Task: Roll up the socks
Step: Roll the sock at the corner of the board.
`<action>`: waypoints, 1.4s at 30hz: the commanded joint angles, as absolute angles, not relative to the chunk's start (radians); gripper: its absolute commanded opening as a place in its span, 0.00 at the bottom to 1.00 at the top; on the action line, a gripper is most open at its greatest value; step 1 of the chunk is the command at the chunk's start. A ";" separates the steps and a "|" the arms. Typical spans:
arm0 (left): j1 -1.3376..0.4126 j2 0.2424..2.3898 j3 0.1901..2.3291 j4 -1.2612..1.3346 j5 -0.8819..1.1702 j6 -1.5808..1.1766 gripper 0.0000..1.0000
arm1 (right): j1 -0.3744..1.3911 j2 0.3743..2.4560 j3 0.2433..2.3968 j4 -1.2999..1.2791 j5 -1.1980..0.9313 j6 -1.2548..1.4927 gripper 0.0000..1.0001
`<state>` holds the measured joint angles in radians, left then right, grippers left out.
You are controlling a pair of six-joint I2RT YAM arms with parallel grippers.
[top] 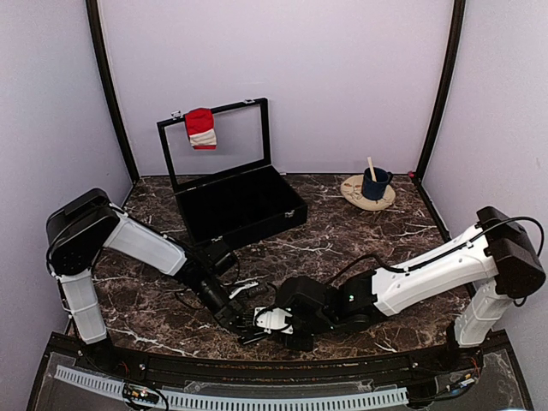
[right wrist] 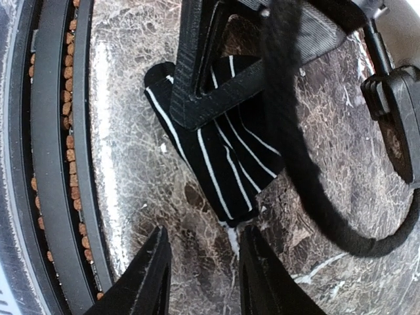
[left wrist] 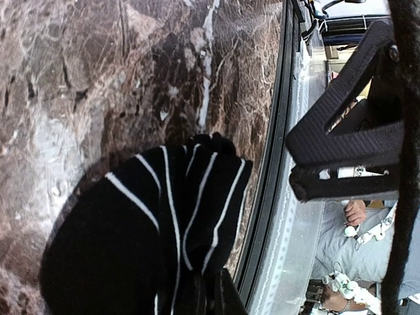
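Note:
A black sock with thin white stripes lies bunched on the marble table near its front edge. My left gripper is shut on its fabric, which spreads out ahead of the fingers. In the right wrist view the same striped sock lies partly under the left gripper's finger. My right gripper stands open just short of the sock's near end, with only bare marble between its fingers. From above, both grippers meet at the front middle, left gripper and right gripper. A red sock with a white band hangs on the case lid.
An open black case stands at the back left, its lid upright. A blue mug with a stick sits on a round wooden plate at the back right. The table's black front rim runs close beside the sock. A black cable crosses the right wrist view.

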<state>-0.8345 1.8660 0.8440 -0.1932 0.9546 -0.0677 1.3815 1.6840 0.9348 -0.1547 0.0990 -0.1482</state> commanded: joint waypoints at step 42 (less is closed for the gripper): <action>-0.792 1.927 0.858 -0.370 0.966 0.035 0.00 | 1.403 1.907 1.065 -0.101 0.121 -0.292 0.28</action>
